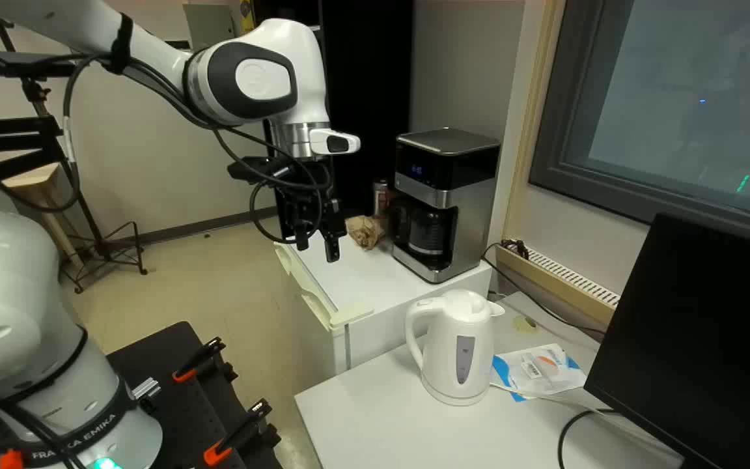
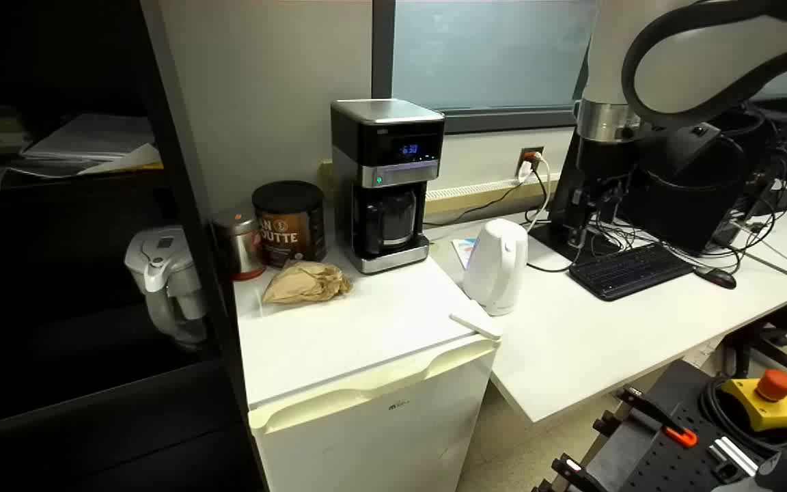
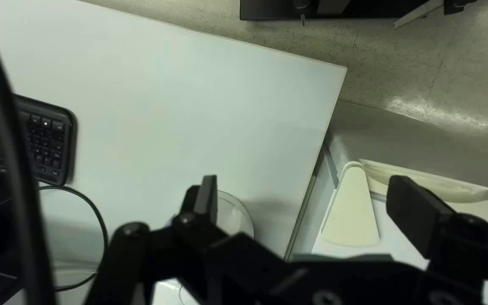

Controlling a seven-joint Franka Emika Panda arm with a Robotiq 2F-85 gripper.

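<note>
As we held our gripper [image 1: 316, 249] in the air, its jaws stood wide apart, well above the white desk [image 2: 612, 338] and the mini fridge [image 2: 366, 424] beside it. In the wrist view, we saw one of its fingers [image 3: 206, 197] partly hiding the white electric kettle [image 1: 456, 355], and the other finger [image 3: 411, 212] over the fridge, to one side of the cream wedge-shaped cover [image 3: 353, 212] at its front corner. We found the kettle upright on the desk, near the end next to the fridge, its cord running off along the desk; in both exterior views it stood apart from our gripper. Toward the wall from the kettle, we saw a blue-and-white packet [image 1: 538, 371] lying flat. On the fridge top we had a coffee maker [image 2: 400, 154] with its glass carafe [image 2: 395, 222] in place, a crumpled brown paper bag [image 2: 307, 282] near it, and, behind the bag, a coffee tin [image 2: 291, 229] standing between the coffee maker and a metal canister [image 2: 238, 242]. Farther along the desk, we saw a black keyboard [image 2: 632, 270], a mouse [image 2: 716, 277] and a monitor [image 1: 694, 339].
</note>
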